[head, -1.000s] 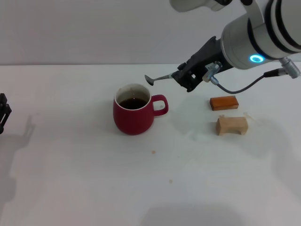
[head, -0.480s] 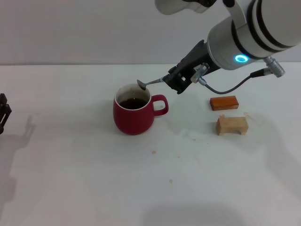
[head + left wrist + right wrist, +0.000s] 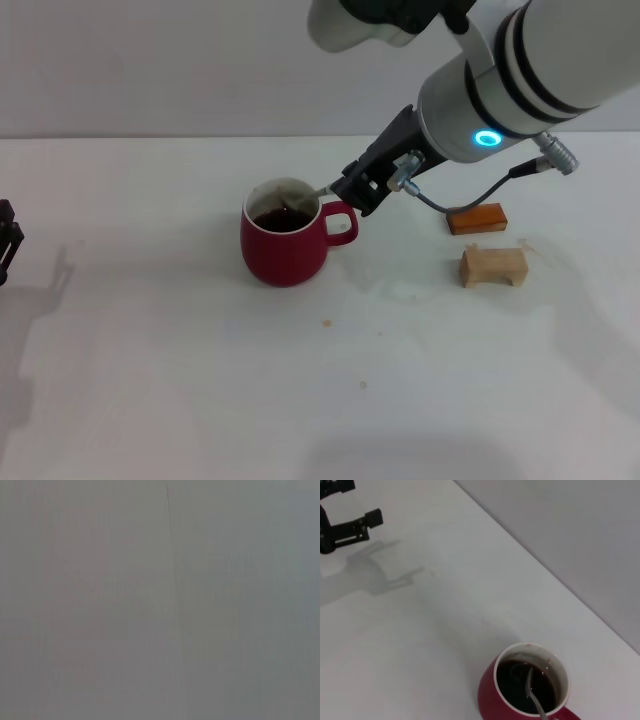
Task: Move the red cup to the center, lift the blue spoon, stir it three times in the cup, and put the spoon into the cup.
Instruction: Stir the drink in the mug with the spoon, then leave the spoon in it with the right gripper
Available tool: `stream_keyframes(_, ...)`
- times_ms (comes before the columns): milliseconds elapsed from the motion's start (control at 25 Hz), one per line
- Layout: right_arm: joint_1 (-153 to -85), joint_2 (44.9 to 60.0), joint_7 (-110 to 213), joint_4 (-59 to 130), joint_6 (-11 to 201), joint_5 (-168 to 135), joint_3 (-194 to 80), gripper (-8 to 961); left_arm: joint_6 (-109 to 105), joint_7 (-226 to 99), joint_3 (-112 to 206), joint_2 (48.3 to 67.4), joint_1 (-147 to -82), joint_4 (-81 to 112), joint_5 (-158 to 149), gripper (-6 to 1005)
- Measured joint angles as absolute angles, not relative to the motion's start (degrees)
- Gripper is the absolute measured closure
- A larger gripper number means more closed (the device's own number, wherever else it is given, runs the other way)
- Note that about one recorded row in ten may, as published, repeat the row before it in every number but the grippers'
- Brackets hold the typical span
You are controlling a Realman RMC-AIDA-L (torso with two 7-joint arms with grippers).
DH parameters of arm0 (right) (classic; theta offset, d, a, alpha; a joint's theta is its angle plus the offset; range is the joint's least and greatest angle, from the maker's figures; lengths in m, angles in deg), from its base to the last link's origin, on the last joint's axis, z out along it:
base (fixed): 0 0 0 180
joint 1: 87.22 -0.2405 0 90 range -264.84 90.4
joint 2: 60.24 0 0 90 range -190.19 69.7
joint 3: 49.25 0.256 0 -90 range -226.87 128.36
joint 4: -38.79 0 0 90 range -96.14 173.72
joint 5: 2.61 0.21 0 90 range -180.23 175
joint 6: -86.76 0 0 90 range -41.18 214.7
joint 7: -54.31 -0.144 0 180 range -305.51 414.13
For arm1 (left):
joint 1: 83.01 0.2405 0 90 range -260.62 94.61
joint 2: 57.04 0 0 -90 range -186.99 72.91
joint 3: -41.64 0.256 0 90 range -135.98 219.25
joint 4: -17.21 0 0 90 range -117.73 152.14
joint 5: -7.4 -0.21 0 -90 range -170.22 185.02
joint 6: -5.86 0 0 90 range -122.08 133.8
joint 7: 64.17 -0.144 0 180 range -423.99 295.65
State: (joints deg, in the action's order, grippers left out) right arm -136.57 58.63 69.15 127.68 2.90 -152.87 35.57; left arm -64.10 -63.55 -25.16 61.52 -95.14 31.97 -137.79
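While the red cup [image 3: 285, 245] stands upright on the white table [image 3: 200, 380], its loop handle points toward the orange-brown block [image 3: 476, 218]. Dark liquid fills the white interior partway. The cup sits left of both blocks, well apart from them.

Blue spoon [image 3: 532, 690]: metal bowl dipped into the dark liquid, stem slanting up and out over the rim on the handle side. In the head view only a short grey length of stem shows between the rim and the fingers; the pale handle end is hidden inside the grip.

Right gripper [image 3: 352, 190]: just beside the cup, above and a little behind its handle, reaching in from the block side. Dark fingers closed tight on the spoon's handle end. Arm body rises up and away from the cup, a cyan ring light on the wrist and a grey cable looping below it.

Orange-brown block lies flat, farther from the cup than the gripper. Pale wooden block [image 3: 492, 266] sits just in front of it, near but not touching.

Left gripper [image 3: 350, 527]: far from the cup at the table's left edge, off the surface, casting a shadow on the table. Dark fingers show no grasp; they stand wide apart. Left wrist view shows only a plain grey surface.
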Motion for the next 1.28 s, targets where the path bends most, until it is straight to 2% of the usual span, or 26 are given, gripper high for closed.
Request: stream_keyframes(1280, -139.7, 58.67, 69.3, 117.7, 9.6, -151.6, 32.9, 828, -64.1, -63.6, -25.0, 61.52, -94.8, 32.0, -137.8, 145)
